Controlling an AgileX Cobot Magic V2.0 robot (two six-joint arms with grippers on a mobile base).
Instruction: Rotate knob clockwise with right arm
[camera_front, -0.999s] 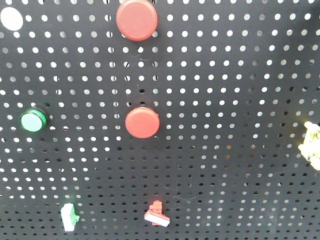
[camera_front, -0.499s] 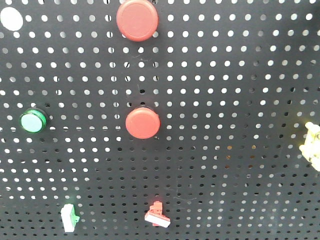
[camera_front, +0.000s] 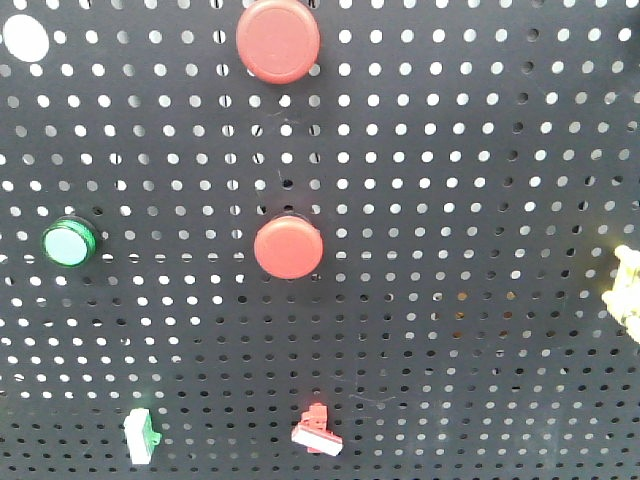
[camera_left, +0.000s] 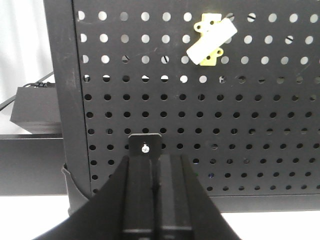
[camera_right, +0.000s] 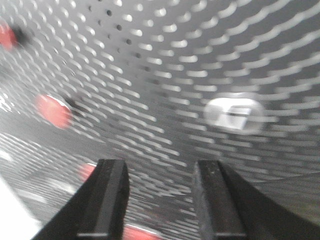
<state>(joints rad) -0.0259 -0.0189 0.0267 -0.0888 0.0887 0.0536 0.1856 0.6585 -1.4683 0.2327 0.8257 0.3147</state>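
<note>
Right gripper (camera_right: 160, 170): my jaws stand apart with nothing between them. Both fingers (camera_right: 112, 200) are sharp in the wrist view, but everything past them is smeared, so I judge the arm is swinging fast right now.

Knob (camera_right: 234, 115): a pale round blur with a darker bar across its face, mounted on the pegboard (camera_right: 165, 65). It sits above and to the right of my gap and well apart from the fingertips, so there is no contact yet. Two red buttons (camera_right: 52, 111) smear past on the left of the same view.

Left gripper (camera_left: 150, 165): the jaws look pressed together and hold nothing. It is parked low in front of the board, below a yellow part (camera_left: 210, 39), and has no role in this task.

Change over the last second, front view: the whole board pattern has crept slightly to the right. The middle red button (camera_front: 288, 247) and the green button (camera_front: 69, 242) moved with it, and the yellow part at the right edge has slipped further out of frame. Neither arm shows in that view. A white disc (camera_front: 22, 37) sits at the top left, and I cannot tell whether it is the knob.

Judgement: this is the approach phase and no rotation has begun. The knob is off-centre in my gap, so I need to bring it between the fingers, let the blur settle, close on its rim, then twist clockwise. The risk is closing while still moving, which would clip the knob's edge or catch a board hole.
</note>
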